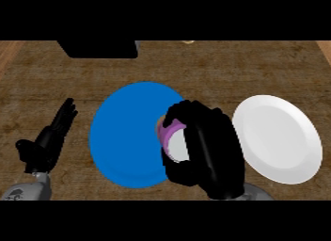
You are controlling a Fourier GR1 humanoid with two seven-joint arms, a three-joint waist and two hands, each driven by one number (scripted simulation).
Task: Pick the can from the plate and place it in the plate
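My right black hand [206,150] is curled round the small purple-and-grey metal can [172,139], which sits inside my fingers over the right edge of the round blue plate [127,136] — I can't tell whether it has lifted clear. The round white plate [279,139] lies just beyond the back of that hand, to its right, on the brown worktop [217,66]. I'd judge the can light, stiff and rather slick, so the hold belongs round its side wall at mid-height, not on the rims. My left hand [50,136] rests open, fingers up — well apart from the blue plate.
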